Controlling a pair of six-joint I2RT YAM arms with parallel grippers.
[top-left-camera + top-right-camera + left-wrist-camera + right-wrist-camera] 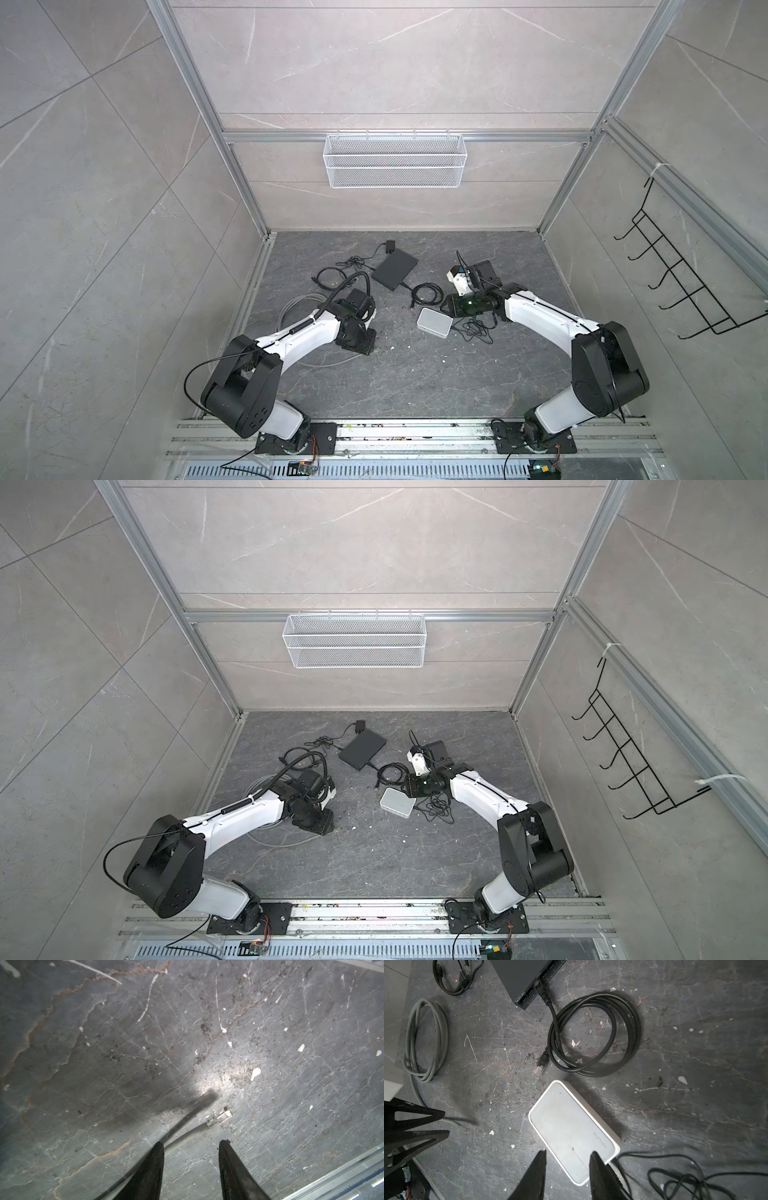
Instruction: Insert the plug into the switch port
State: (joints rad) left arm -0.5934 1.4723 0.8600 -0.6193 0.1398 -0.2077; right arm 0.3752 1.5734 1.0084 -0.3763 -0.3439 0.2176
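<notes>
Far to the left of the white switch [434, 322], one grey network cable [286, 311] is lying coiled on the dark stone floor [415, 374]. Nearer the white switch, though still well apart from it, the left gripper [191, 1142] is pointing down at the floor with its jaws standing part-way open and gripping nothing. The grey cable's tail is running past the inner edge of one finger, and its clear plug [218, 1116] is sticking up a little off the floor just beyond the fingertips.

Behind the white switch and to its left, one black switch [395, 270] is sitting with one small power adapter [390, 246] at its far corner, making two switches in all. Two black network cables are lying coiled. The far black coil [330, 276] is resting left of the black switch. The near black coil [593, 1032] is lying between the two switches, one end sitting in a black-switch port and its free plug [539, 1068] pointing at the white switch, just short of it.

The right gripper [569, 1151] is hanging over the white switch's end, jaws part-way apart; I cannot tell whether it is touching. Just right of the white switch, one thin cord tangle [478, 330] is lying.
</notes>
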